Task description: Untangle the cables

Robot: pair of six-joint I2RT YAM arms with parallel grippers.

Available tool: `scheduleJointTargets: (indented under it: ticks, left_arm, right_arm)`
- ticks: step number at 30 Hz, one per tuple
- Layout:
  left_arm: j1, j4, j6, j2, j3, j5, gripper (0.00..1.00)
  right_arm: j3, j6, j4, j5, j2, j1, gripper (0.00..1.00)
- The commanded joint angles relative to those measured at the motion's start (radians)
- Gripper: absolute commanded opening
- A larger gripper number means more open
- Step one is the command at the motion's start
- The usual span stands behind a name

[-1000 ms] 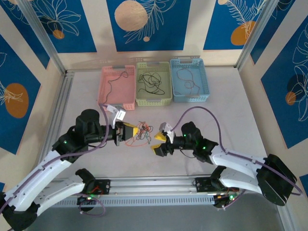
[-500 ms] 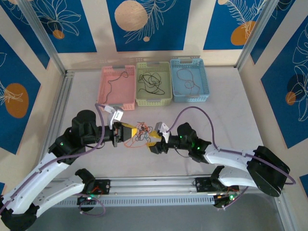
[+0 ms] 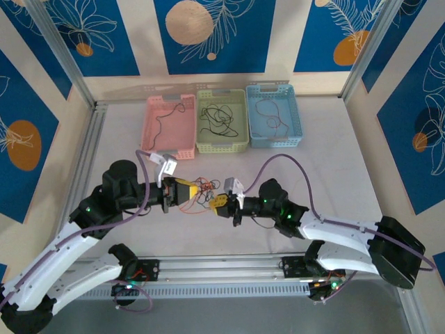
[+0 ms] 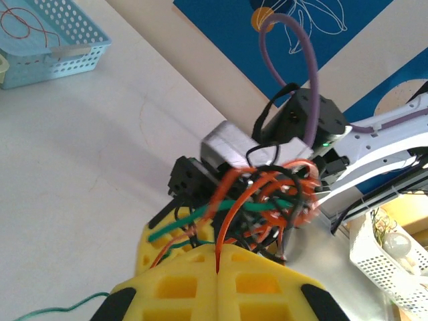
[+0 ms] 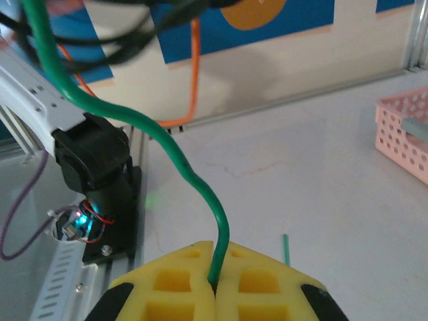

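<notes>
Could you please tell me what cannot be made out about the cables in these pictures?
- Top view: how the cables cross; the strands are too small.
- Left wrist view: where the orange strand in the left gripper leads; it overlaps others in the tangle.
- Right wrist view: where the green cable in the right gripper leads; it is blurred and cut off by the top edge.

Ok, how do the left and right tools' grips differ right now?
The left tool pinches one orange strand of the knotted tangle; the right tool pinches one green cable alone. The tangle bunches just beyond the left tool, while the right tool's cable rises in a long bare curve. Both are shut and yellow-padded.
</notes>
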Motion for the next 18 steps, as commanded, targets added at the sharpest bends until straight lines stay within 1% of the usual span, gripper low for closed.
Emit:
scheduleJointTargets:
  ticks: [1,7,10,12,13,15,16,18]
  left_arm:
    - [-0.004,0.051,-0.027,-0.013,-0.034,0.005,0.00]
    - [-0.005,0.083,-0.056,0.008,-0.077,-0.003,0.00]
    - [-0.004,0.075,-0.053,0.005,-0.076,-0.016,0.00]
    - [-0.004,0.041,-0.038,-0.011,-0.053,-0.042,0.00]
    - [-0.004,0.021,-0.029,-0.020,-0.039,-0.057,0.00]
    - [-0.003,-0.047,-0.005,-0.045,0.007,-0.116,0.00]
    - [-0.004,-0.088,0.007,-0.058,0.035,-0.156,0.00]
    - [-0.004,-0.182,0.030,-0.102,0.101,-0.282,0.00]
  right_arm:
    - [0.030,0.050,0.039,-0.004,-0.035,0.018,0.00]
    - [0.068,0.066,0.009,0.018,-0.044,0.062,0.00]
    - [0.088,0.029,-0.045,0.045,-0.033,0.082,0.00]
    - [0.091,-0.012,-0.111,0.096,-0.032,0.078,0.00]
    - [0.082,-0.027,-0.127,0.116,-0.031,0.067,0.00]
    - [0.061,-0.064,-0.192,0.171,-0.020,0.002,0.00]
    - [0.058,-0.068,-0.236,0.209,-0.012,-0.038,0.00]
    - [0.047,-0.068,-0.335,0.253,0.000,-0.141,0.00]
